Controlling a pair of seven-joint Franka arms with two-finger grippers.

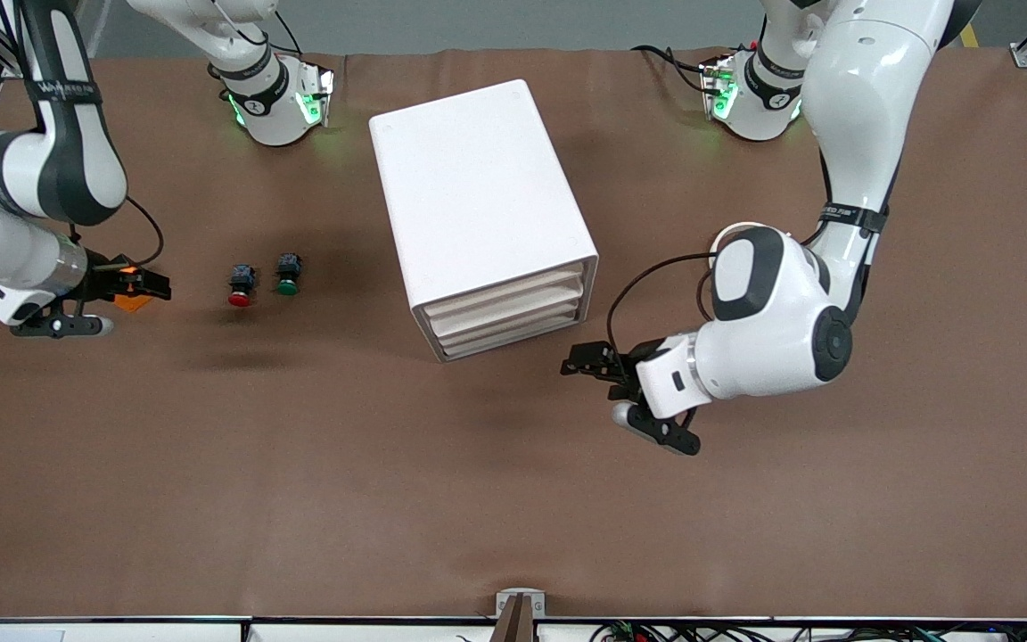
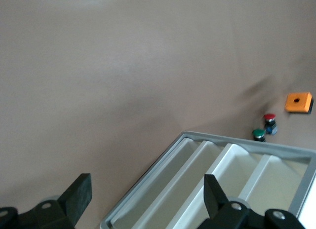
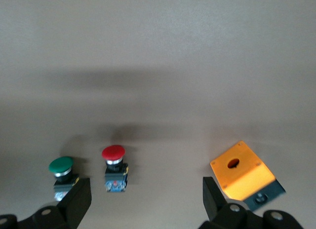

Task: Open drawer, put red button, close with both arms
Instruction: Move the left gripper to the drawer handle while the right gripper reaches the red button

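Note:
The white cabinet (image 1: 478, 196) stands mid-table with its stacked drawers (image 1: 506, 308) shut; their fronts also show in the left wrist view (image 2: 222, 179). The red button (image 1: 240, 285) stands on the table toward the right arm's end, beside a green button (image 1: 287, 275). It also shows in the right wrist view (image 3: 113, 160) and the left wrist view (image 2: 269, 119). My left gripper (image 1: 587, 364) is open and empty, in front of the drawers, near their corner (image 2: 145, 199). My right gripper (image 1: 141, 285) is open and empty over an orange box, beside the red button (image 3: 145, 199).
The orange box (image 1: 133, 301) with a round hole lies under my right gripper, also in the right wrist view (image 3: 241, 170) and the left wrist view (image 2: 298, 101). The green button (image 3: 61, 169) stands between the red button and the cabinet. Brown table (image 1: 389, 499) all around.

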